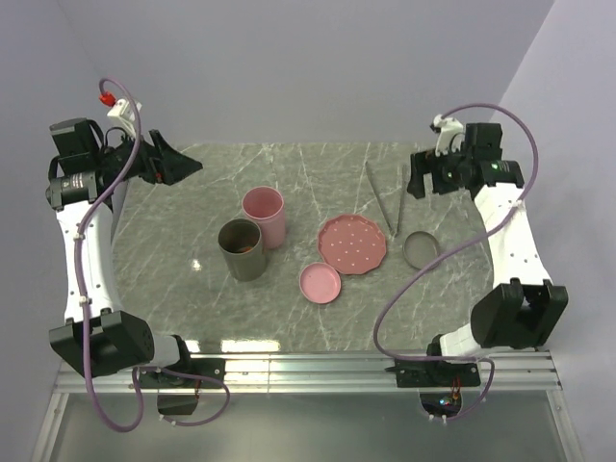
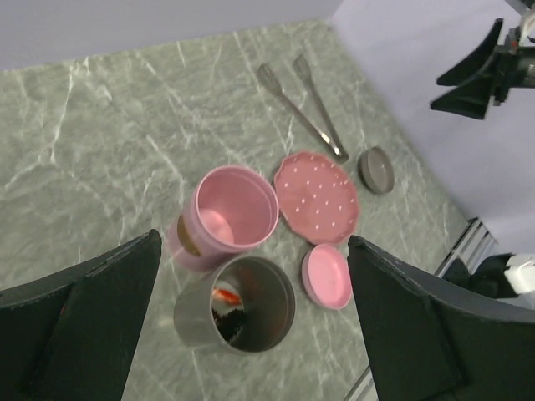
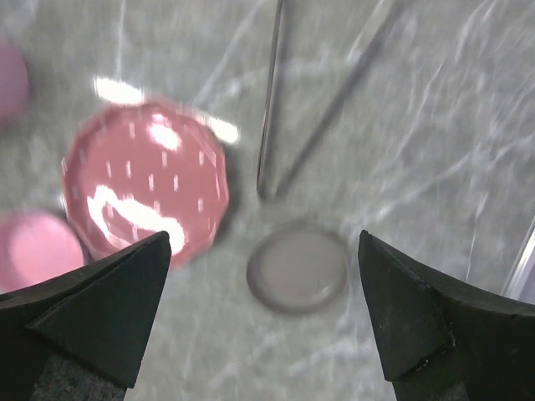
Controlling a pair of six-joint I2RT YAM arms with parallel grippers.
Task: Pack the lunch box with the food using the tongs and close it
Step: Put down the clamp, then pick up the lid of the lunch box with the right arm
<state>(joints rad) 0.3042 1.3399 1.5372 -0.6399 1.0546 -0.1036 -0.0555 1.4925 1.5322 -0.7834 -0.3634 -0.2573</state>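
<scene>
Right wrist cam: my right claw [image 3: 264, 238] is spread wide with nothing in it, and the grey lid [image 3: 298, 269] shows between my fingers. Tongs [image 3: 269, 109] lie flat on the table [image 3: 435, 125] just past that lid, beside the plate [image 3: 142, 184]. Left claw [image 2: 255, 242] is wide open too, empty. Shrimp [image 2: 224, 295] sits down in the grey cup [image 2: 188, 322], right against the pink cup [image 2: 251, 188]. Pink lid [image 2: 328, 277] lies loose nearby.
</scene>
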